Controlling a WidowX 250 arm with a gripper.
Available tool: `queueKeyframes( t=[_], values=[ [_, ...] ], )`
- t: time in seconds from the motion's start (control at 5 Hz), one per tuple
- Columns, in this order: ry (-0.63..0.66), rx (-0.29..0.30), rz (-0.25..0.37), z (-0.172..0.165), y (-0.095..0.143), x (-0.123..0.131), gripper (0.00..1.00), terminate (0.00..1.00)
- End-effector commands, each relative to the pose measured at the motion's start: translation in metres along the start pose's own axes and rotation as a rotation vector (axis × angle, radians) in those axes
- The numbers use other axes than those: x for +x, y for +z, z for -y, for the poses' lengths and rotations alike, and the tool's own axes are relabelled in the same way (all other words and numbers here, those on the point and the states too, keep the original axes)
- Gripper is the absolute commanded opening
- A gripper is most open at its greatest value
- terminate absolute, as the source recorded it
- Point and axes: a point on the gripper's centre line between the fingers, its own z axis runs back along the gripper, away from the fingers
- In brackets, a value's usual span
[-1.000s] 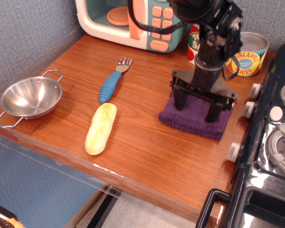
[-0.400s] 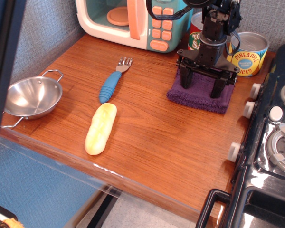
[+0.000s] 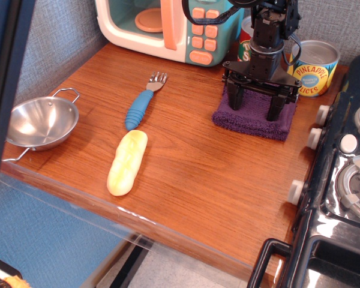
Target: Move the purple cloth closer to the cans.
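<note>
The purple cloth (image 3: pixel 252 122) lies on the wooden counter (image 3: pixel 192 174) at the back right, just in front of the cans. The yellow-and-blue pineapple can (image 3: pixel 315 69) stands behind its right corner. The red tomato can (image 3: pixel 245 50) is mostly hidden behind the arm. My gripper (image 3: pixel 254 111) points down over the cloth with its jaws spread wide. Both black fingertips (image 3: pixel 234 102) rest on the cloth's top. Nothing is clamped between them.
A toy microwave (image 3: pixel 168 24) stands at the back. A blue-handled fork (image 3: pixel 141 105), a pale yellow bread-like piece (image 3: pixel 127 162) and a steel bowl (image 3: pixel 41 123) lie to the left. A black toy stove (image 3: pixel 348 174) borders the right. A dark blurred bar (image 3: pixel 3 90) covers the left edge.
My gripper has moved back and right toward the cans, and the purple cloth slid with it. The cloth now sits close in front of them. The dark bar at the left appeared.
</note>
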Motion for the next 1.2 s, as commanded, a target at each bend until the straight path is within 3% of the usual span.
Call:
queueKeyframes(
  t=[0.0, 0.4, 0.6, 1.0],
  values=[
    [-0.032, -0.035, 0.082, 0.012, 0.066, 0.028, 1.0, 0.0],
    [-0.013, -0.035, 0.085, 0.011, 0.109, 0.012, 1.0, 0.0],
    [0.01, -0.046, 0.089, 0.0, 0.119, -0.014, 1.0, 0.0],
    [0.007, -0.072, 0.107, -0.02, 0.123, -0.091, 1.0, 0.0]
  ],
)
